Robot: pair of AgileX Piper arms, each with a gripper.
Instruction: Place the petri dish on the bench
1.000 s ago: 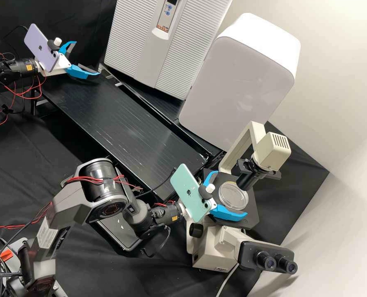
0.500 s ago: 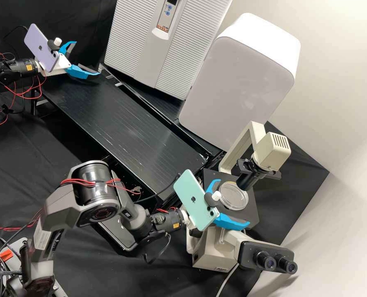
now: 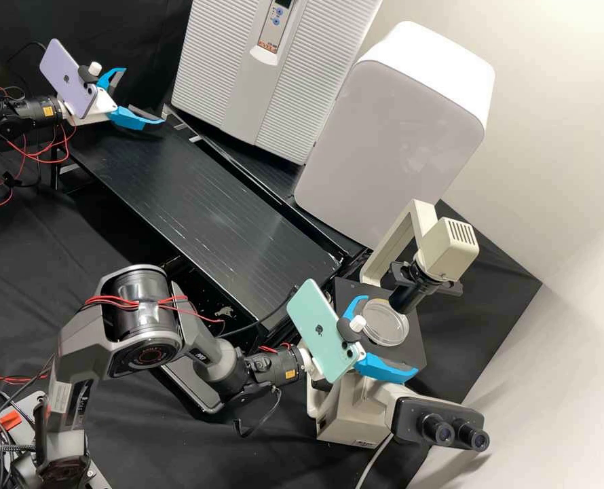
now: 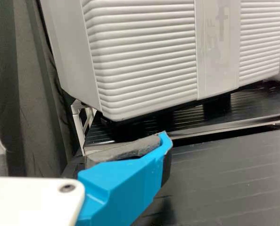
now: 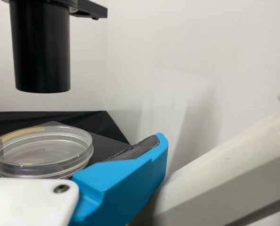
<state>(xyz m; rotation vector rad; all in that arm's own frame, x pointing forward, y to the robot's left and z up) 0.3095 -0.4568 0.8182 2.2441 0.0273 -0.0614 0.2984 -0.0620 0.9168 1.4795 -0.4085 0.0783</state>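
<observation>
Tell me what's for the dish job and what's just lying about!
For the job:
- petri dish
- microscope it sits on
- open right claw near it
- black bench

Probably just there:
- ribbed cabinet
- smooth white box

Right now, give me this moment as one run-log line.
petri dish on microscope stage | right gripper open, near dish | left gripper open, near bench | bench placement pending

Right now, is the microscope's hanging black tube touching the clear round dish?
Apart: the right wrist view shows pale wall between the black tube and the clear round dish below.
</observation>
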